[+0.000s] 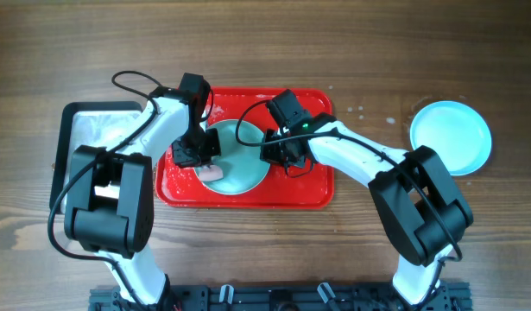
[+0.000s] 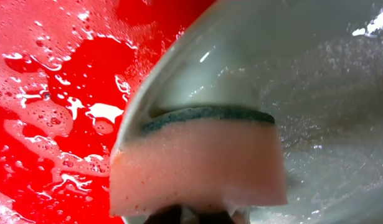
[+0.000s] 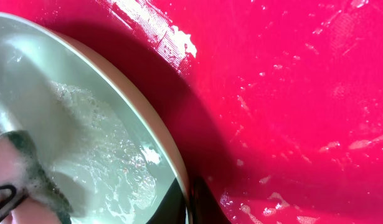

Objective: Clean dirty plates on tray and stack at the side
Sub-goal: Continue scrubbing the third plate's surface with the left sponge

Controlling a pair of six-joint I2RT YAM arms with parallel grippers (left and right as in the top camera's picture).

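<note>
Overhead, the red tray (image 1: 312,186) lies at the middle of the wooden table (image 1: 377,52), and the soapy plate (image 1: 243,155) sits on it, toward its left half. The left gripper (image 1: 200,157) reaches in over the tray's left edge and is clamped on a pink sponge (image 1: 215,174) that is pressed onto the near-left part of that plate. The right gripper (image 1: 281,155) comes in from the tray's right side, and its fingers are closed over the plate's right rim.

The left wrist view shows the sponge (image 2: 197,168) with its blue-green scouring layer flat against the wet plate (image 2: 316,74), and patches of white foam (image 2: 98,112) on the tray floor (image 2: 42,56). In the right wrist view, dark fingers (image 3: 203,202) straddle the pale rim of the plate (image 3: 85,130), which holds suds.

A second plate (image 1: 451,136) rests on the table, well to the right of the tray. A black-rimmed silver pan (image 1: 97,130) sits just left of the tray.
</note>
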